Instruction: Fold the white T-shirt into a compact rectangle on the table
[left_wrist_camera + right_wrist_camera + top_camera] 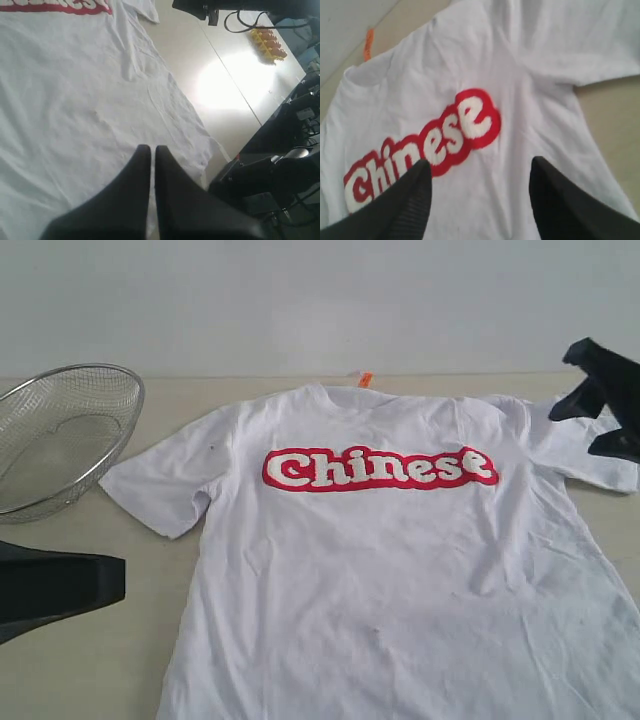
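Because the white T-shirt [380,580] lies spread flat and face up on the table [120,670], I judge it light, soft and limp. It will sag and wrinkle when lifted, so it is better pinched at a sleeve edge or a hem corner. The right gripper [480,167] hangs with jaws half open near the sleeve on its side. The left gripper [152,150] is pressed closed on nothing, near the lower cloth.

A white T-shirt [400,580] carries white lettering [380,468] outlined in red across its chest. An orange tag [365,379] marks the neck, towards the far edge of the pale beige table [100,670]. A silver wire-mesh basket [60,430] gleams at the left edge. The left gripper [152,149] and right gripper [480,167] are black.
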`<state>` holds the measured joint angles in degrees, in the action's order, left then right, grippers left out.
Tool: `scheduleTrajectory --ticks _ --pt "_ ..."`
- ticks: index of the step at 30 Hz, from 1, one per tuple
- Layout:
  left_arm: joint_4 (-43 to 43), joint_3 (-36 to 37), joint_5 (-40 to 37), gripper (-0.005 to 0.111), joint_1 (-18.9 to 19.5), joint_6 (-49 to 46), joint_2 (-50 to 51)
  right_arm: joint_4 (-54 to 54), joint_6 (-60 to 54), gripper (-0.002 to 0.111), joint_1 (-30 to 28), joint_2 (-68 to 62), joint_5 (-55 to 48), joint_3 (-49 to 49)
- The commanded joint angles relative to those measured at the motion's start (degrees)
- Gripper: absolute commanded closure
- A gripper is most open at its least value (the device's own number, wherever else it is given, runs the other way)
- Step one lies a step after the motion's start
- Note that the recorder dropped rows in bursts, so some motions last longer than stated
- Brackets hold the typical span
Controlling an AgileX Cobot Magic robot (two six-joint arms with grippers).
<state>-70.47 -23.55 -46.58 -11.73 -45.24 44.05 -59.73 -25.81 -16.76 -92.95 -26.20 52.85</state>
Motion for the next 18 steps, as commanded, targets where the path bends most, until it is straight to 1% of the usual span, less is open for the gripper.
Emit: scheduleTrajectory --ticks 1,5,7,12,16,18 --pt "-0.03 0.24 1.69 0.102 -0.29 -1.67 -0.35 0.11 0.30 0.056 -7.94 -4.55 -4.18 4.17" --pt "-0.27 0.24 3.27 0.102 -0.29 -3.40 0.30 0.00 -0.74 0.056 -13.50 -9.33 -7.77 5.80" --pt "-0.30 0.24 4.01 0.102 -0.29 -4.18 1.28 0.00 -2.19 0.056 -14.68 -11.42 -8.83 6.19" --pt "-1.36 0.24 5.04 0.102 -0.29 -5.97 4.69 -1.48 -3.21 0.056 -14.60 -15.15 -9.13 6.19" --pt "-6.33 0.24 4.76 0.102 -0.29 -10.64 7.73 -3.05 -3.65 0.056 -14.60 -17.17 -7.52 6.08" --pt "-7.11 0.24 4.76 0.102 -0.29 -12.47 8.36 -3.54 -4.72 0.056 -14.60 -17.85 -7.31 6.08"
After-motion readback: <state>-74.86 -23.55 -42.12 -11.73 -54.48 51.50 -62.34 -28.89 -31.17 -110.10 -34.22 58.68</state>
